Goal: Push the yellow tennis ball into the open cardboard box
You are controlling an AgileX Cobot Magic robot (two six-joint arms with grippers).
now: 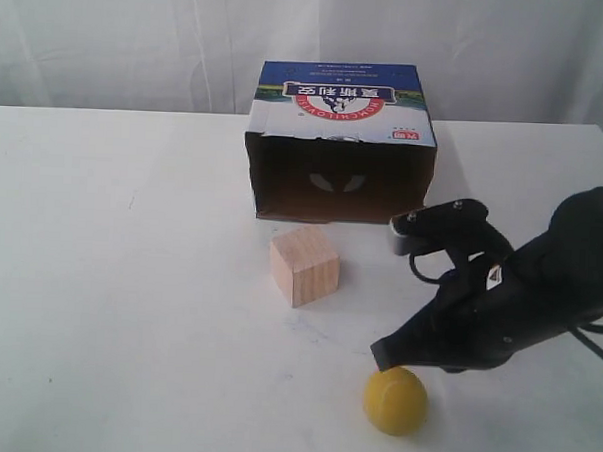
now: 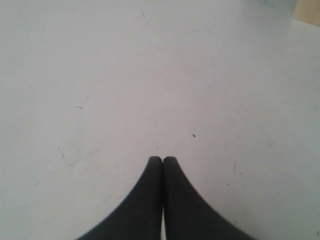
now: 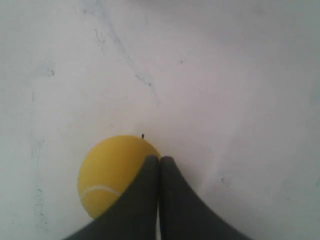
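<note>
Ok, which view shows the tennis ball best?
Exterior view: the yellow tennis ball is unobstructed, beside the right hand. The right wrist view has it closer but partly behind the hand; the left wrist view lacks it.

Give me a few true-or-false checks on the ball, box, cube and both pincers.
1. The yellow tennis ball is inside the open cardboard box. False: it lies on the table, outside it.
2. The right pincer is shut, close to the ball. True.
3. The wooden cube stands before the box's opening. True.
4. The left pincer grips the cube. False: it is shut on nothing, over the table.
</note>
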